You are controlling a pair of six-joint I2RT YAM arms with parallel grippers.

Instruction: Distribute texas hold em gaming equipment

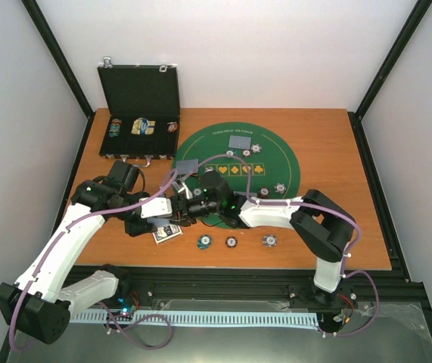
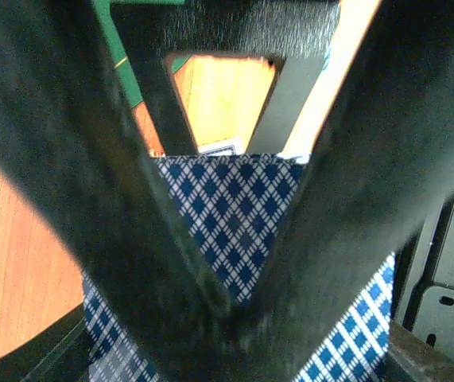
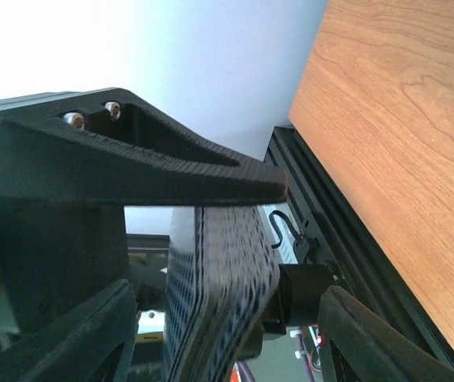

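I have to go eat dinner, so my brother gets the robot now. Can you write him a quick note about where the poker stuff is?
Left gripper: shut on the stack of blue diamond-backed playing cards. Right gripper: at that same stack, grip unclear.
Done: grey-blue-backed cards and small striped round chips lie on the round green felt mat; three striped chips and white face-up cards sit near the wooden table's front edge.
To do: the held stack is undealt; more chips wait in the open black hinged case.

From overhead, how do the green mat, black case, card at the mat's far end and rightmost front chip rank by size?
1. green mat
2. black case
3. card
4. chip, looking about half the card's size
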